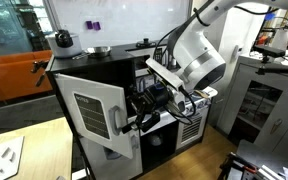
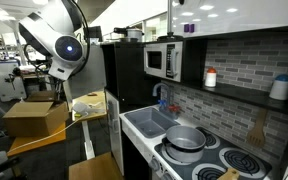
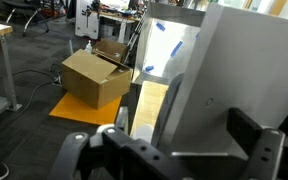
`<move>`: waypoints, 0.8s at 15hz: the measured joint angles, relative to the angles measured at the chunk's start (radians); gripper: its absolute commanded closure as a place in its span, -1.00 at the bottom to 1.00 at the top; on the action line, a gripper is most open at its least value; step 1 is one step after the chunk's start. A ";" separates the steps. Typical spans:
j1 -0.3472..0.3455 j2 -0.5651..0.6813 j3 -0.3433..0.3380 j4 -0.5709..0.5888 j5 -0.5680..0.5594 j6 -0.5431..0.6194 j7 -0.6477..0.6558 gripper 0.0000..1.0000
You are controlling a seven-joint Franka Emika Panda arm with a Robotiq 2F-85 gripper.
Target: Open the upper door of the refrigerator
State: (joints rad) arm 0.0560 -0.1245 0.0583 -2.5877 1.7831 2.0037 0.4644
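In an exterior view the black-framed refrigerator (image 1: 134,70) has its upper door (image 1: 92,112) swung wide open, with the black lined panel and silver handle (image 1: 119,122) facing the camera. My gripper (image 1: 147,105) sits just behind the door's free edge, inside the opening. In the wrist view the door's pale inner face (image 3: 219,80) fills the right half. My gripper (image 3: 174,150) is open, its black fingers (image 3: 254,140) spread wide on either side of the door's edge. In an exterior view the door (image 2: 94,75) shows its grey inner face beside the arm (image 2: 59,50).
An orange sofa (image 1: 19,72) stands behind the fridge, a cardboard box (image 3: 94,78) lies on the floor and a wooden table (image 1: 19,150) is nearby. A microwave (image 2: 162,60), sink (image 2: 149,122) and stovetop pot (image 2: 187,140) line the toy kitchen.
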 measured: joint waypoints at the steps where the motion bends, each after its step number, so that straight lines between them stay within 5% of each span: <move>1: 0.002 -0.004 0.003 0.000 -0.007 0.000 0.000 -1.00; 12: 0.025 -0.032 0.035 -0.003 -0.062 -0.023 0.000 -1.00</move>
State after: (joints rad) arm 0.0814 -0.1567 0.0935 -2.5904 1.7208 1.9810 0.4648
